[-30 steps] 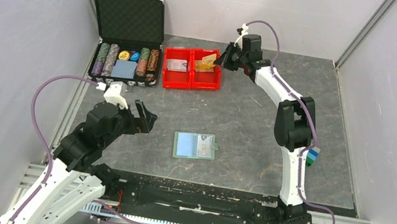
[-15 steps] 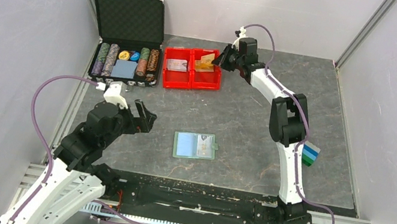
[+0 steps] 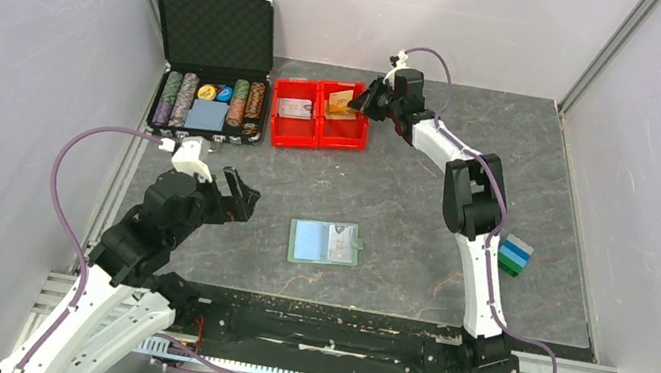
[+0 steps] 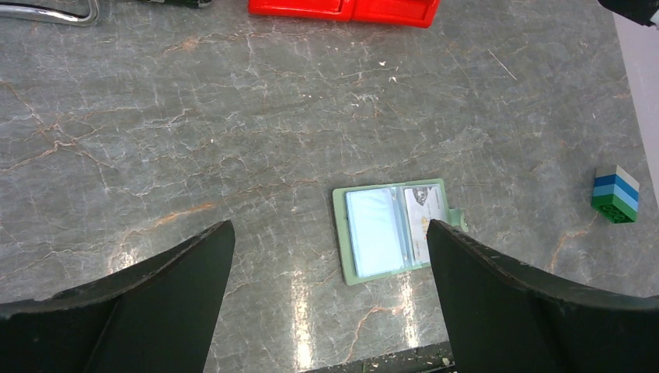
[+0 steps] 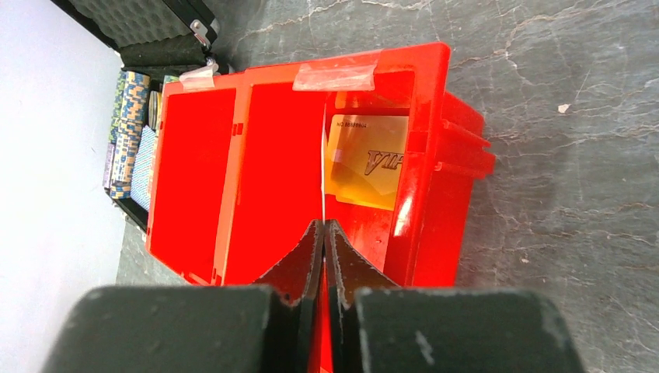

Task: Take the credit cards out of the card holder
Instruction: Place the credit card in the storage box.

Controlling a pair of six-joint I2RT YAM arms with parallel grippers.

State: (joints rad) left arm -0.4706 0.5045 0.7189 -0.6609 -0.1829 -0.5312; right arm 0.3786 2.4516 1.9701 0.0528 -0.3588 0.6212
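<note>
Three cards are showing: the orange card [image 5: 365, 159] is leaning in the right compartment of the red bin [image 5: 194, 155] at the far side, a whitish card is lying in the left compartment, and another whitish card is sitting in the right pocket of the card holder [image 4: 373, 233], which is lying open mid-table. My right claw [image 5: 324, 225] is hovering over the bin, fingers pressed together; I cannot tell whether they are pinching anything. My left claw [image 4: 328, 229] is hanging spread wide, near left.
</note>
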